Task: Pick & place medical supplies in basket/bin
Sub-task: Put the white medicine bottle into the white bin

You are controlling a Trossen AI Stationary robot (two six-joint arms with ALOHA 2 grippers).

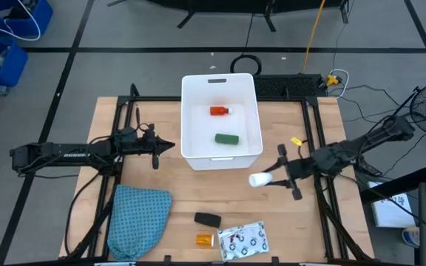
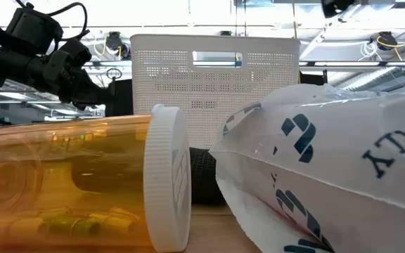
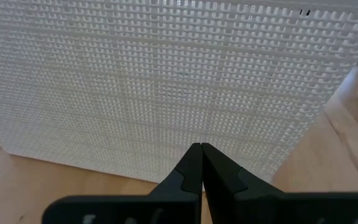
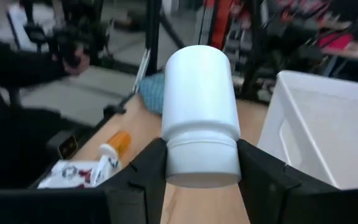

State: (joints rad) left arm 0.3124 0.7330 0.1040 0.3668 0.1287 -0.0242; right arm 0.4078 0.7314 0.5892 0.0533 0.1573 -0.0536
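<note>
The white bin [image 1: 188, 118] stands at the table's far middle, with a red bottle [image 1: 219, 111] and a green block [image 1: 226, 138] lying on its floor. My right gripper [image 1: 274, 178] is shut on a white bottle [image 1: 260, 179] just off the bin's near right corner. My left gripper [image 1: 166, 147] is shut and empty beside the bin's left wall [image 3: 166, 74]. A black oblong [image 1: 208, 219], an orange vial [image 1: 205, 240] and a black-patterned white packet [image 1: 242, 240] lie near the table's front edge. My right gripper pinches the white bottle between its two fingers [image 4: 146, 169] at the bottle's stepped end [image 4: 202, 163] nearest the wrist. The fingers come level from the table's right and lie along the bottle. The bottle sticks out level past the fingertips, toward the table's left, clear of the table.
A teal-blue cloth [image 1: 137, 210] lies at the table's near left. In the low view the orange vial [image 2: 69, 183] and the packet [image 2: 329, 169] fill the foreground, with the black oblong [image 2: 202, 176] and the bin [image 2: 213, 77] behind. Bare wood lies between the bin and the front items.
</note>
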